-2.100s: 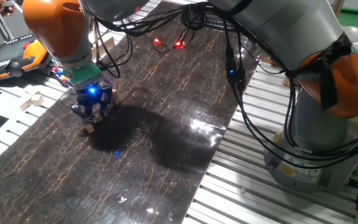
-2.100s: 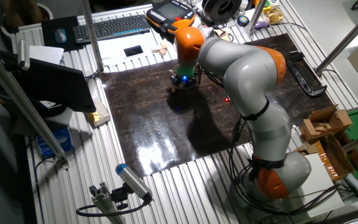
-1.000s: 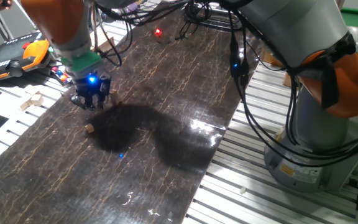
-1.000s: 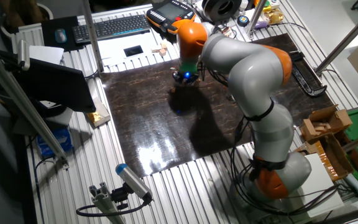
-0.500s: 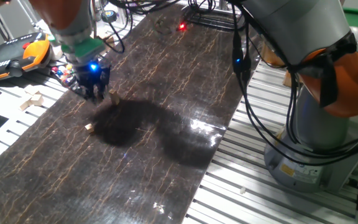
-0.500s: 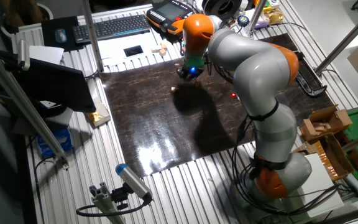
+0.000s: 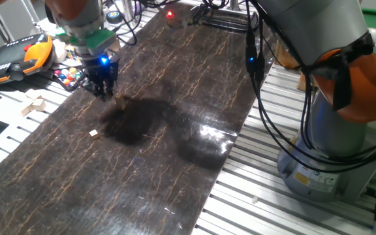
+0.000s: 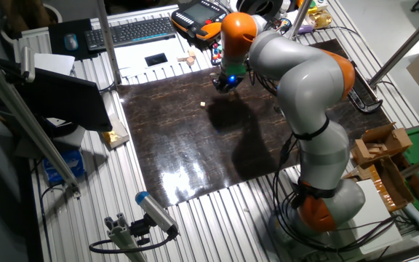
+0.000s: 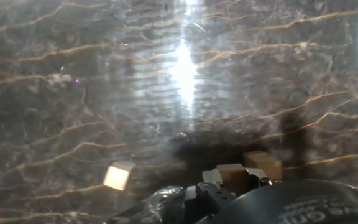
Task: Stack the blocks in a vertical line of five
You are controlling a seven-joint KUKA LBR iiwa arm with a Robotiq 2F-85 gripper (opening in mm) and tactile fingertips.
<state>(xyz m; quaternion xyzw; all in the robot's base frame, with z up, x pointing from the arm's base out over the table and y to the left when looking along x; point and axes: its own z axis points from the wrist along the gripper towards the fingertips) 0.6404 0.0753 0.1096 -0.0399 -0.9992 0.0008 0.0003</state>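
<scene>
My gripper [image 7: 105, 93] hangs low over the dark mat near its far left edge; it also shows in the other fixed view [image 8: 225, 85]. A tiny tan block [image 7: 118, 100] stands on the mat just right of the fingertips. Another tiny block [image 7: 93, 133] lies alone nearer the front; it also shows in the other fixed view [image 8: 204, 104]. In the hand view, two tan blocks [image 9: 232, 172] [image 9: 263, 163] sit close together right at the gripper [image 9: 229, 185], and one lone block [image 9: 118, 176] lies to the left. The fingers are shut on a third tiny block. The other blocks are out of view.
The multicoloured puzzle cube [image 7: 70, 77] and an orange teach pendant [image 7: 18, 57] lie just off the mat's left edge. Larger pale wooden blocks [image 7: 34, 104] sit on the slatted table. Black cables [image 7: 250, 72] hang from the arm over the mat's right side.
My gripper rose from the lone block near the front, left it on the mat, and moved toward the far left beside the other block.
</scene>
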